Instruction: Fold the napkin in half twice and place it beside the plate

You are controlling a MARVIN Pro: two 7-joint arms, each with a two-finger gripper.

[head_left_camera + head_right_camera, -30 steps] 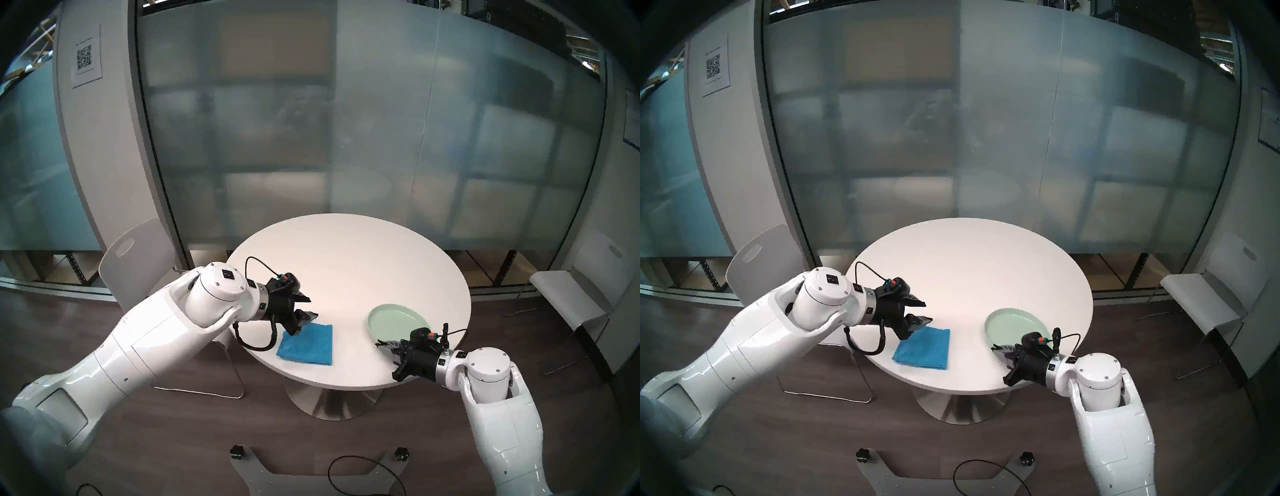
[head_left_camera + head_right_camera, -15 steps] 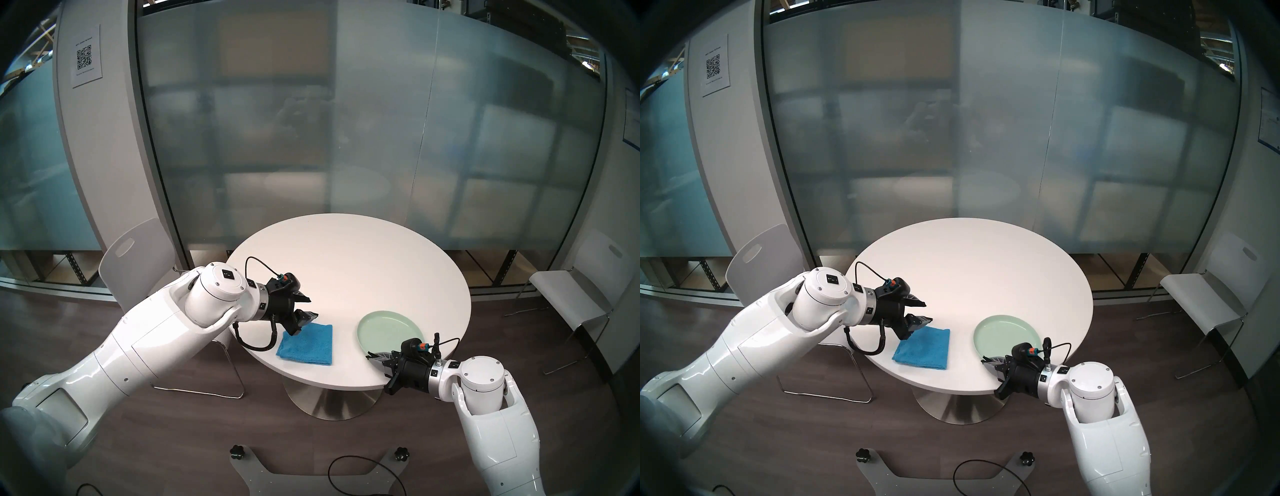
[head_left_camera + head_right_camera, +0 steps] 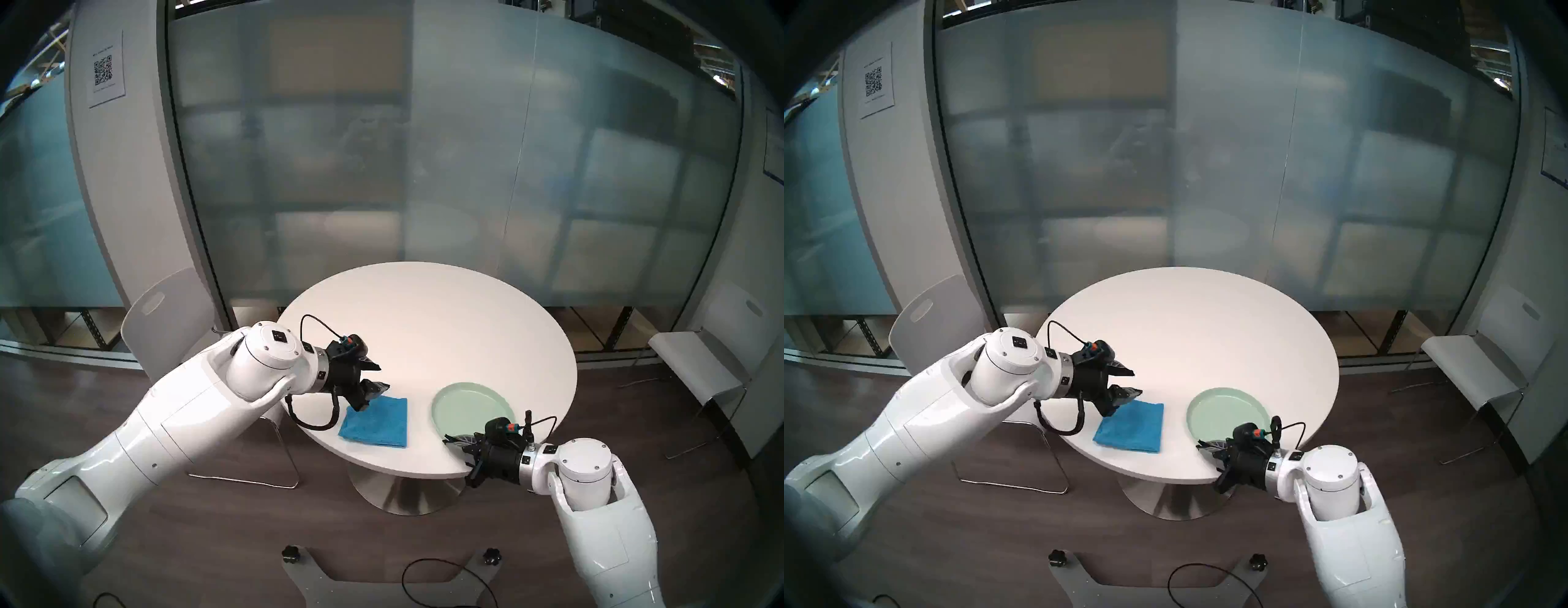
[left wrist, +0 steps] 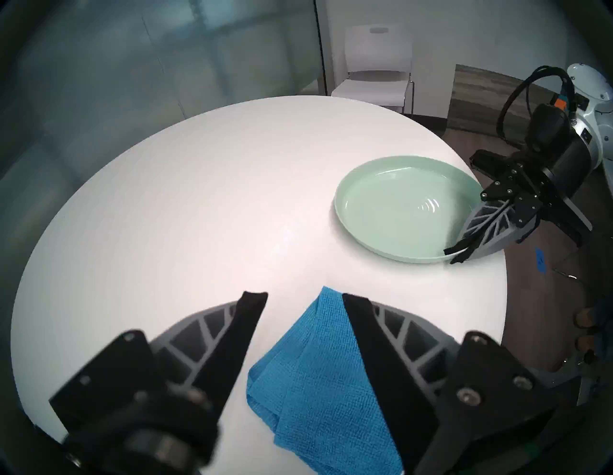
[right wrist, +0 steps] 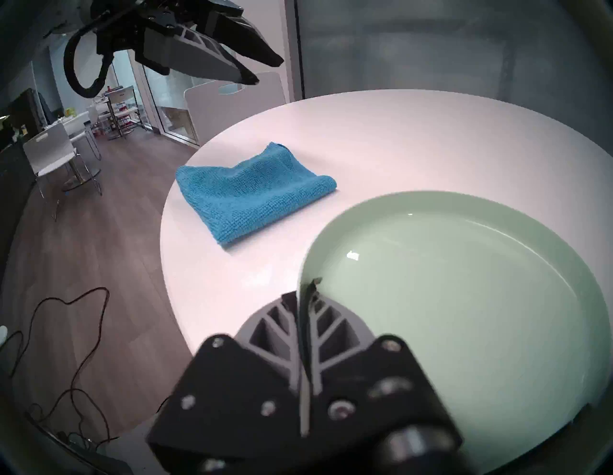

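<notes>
A folded blue napkin [image 3: 375,422] [image 3: 1132,426] [image 4: 318,374] [image 5: 248,192] lies flat on the near left of the round white table [image 3: 424,331]. My left gripper [image 3: 382,375] [image 3: 1136,382] [image 4: 305,295] [image 5: 268,71] hovers open over the napkin's far left corner and holds nothing. To the napkin's right, a small gap away, sits the mint-green plate [image 3: 471,407] [image 3: 1225,414] [image 4: 398,212] [image 5: 464,298]. My right gripper [image 3: 447,439] [image 3: 1202,443] [image 4: 452,255] [image 5: 311,285] is shut on the plate's near rim, at the table's near edge.
White chairs stand left [image 3: 165,314] and right [image 3: 695,361] of the table. A frosted glass wall [image 3: 424,170] is behind it. A black cable [image 3: 445,581] loops on the wooden floor by my base.
My right gripper has moved left with the plate's rim in it, and the plate has come closer to the napkin. The left arm and the napkin have stayed still.
</notes>
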